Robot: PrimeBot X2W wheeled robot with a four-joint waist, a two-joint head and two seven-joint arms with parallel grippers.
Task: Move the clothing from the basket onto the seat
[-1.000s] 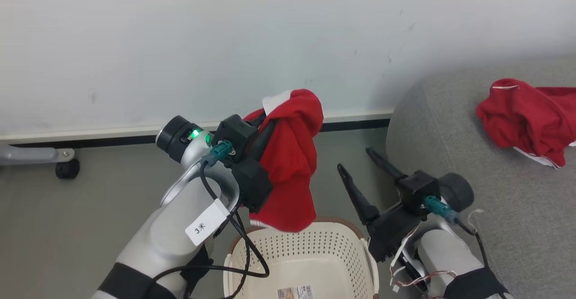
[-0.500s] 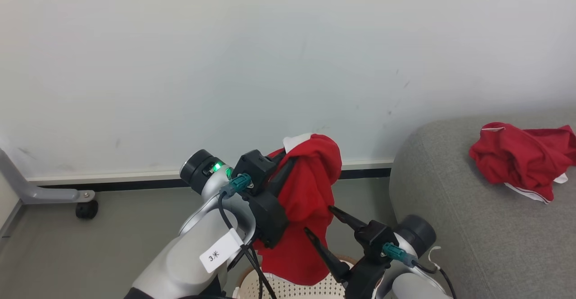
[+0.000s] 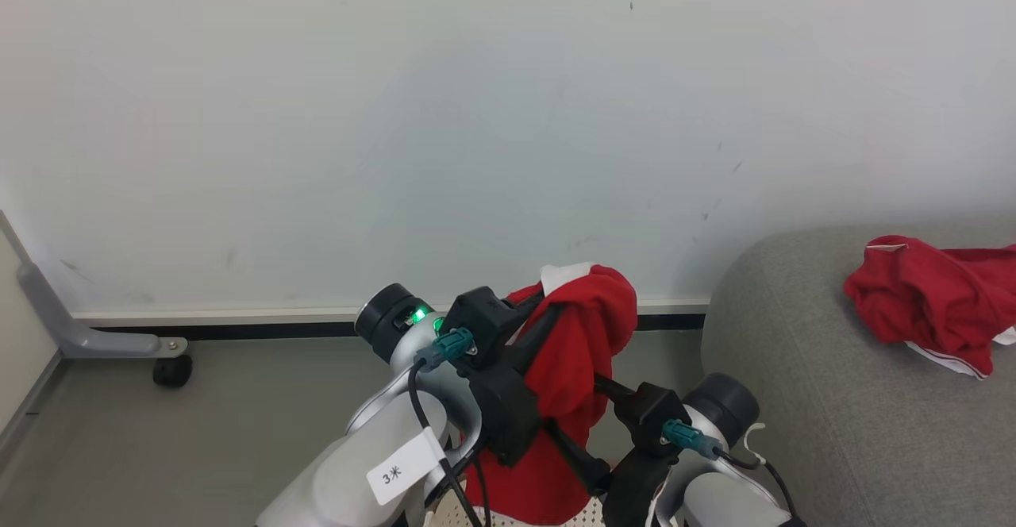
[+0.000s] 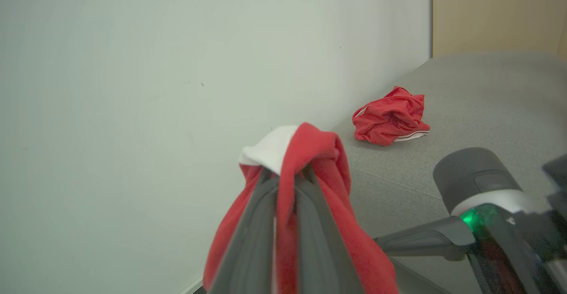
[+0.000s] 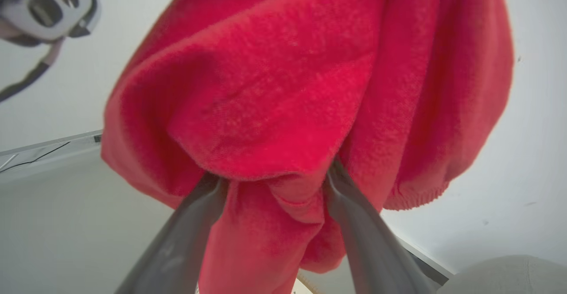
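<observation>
Left hand (image 4: 285, 176): pinching soft red fabric garment with white trim (image 3: 571, 368), held aloft.
Right hand (image 5: 272, 176): spread, fingers flanking that garment.
Cream perforated plastic basket (image 3: 586, 519): contents hidden.
Grey woven sofa seat (image 3: 794, 416): holds second crumpled red garment (image 3: 929, 305).

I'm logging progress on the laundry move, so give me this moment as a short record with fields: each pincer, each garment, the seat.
left pincer: shut on the held garment
right pincer: open, its fingers either side of a hanging fold of the held garment
held garment: hanging in the air to the left of the seat, not yet on it
second garment: lying crumpled on the seat
seat: grey, one garment on it
</observation>
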